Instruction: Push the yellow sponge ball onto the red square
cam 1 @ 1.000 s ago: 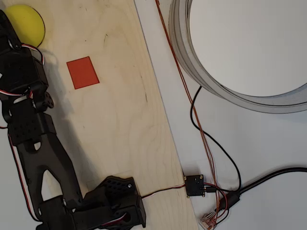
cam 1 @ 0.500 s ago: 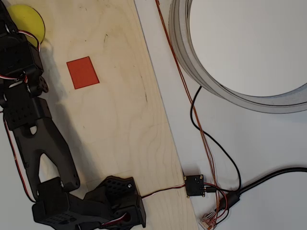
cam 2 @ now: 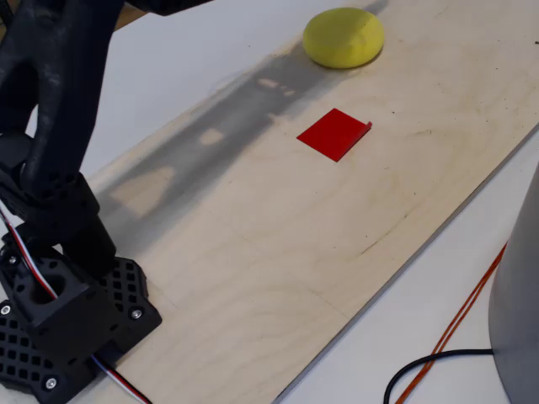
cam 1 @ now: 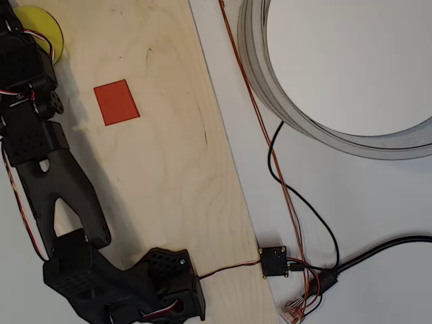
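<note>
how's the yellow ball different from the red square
The ball is yellow, rounded and raised off the board; the red square is red, flat and straight-sided. The ball looks wider than the square in the fixed view. In the overhead view the ball is partly hidden by the black arm, while the square lies fully in the open. Both rest on the wooden board, apart from each other.

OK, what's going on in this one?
A black robot arm reaches along a wooden board toward the yellow sponge ball at its far end. In the overhead view the arm's upper part covers part of the ball. The red square lies flat and bare, apart from the ball, so the push onto it isn't done yet.
</note>
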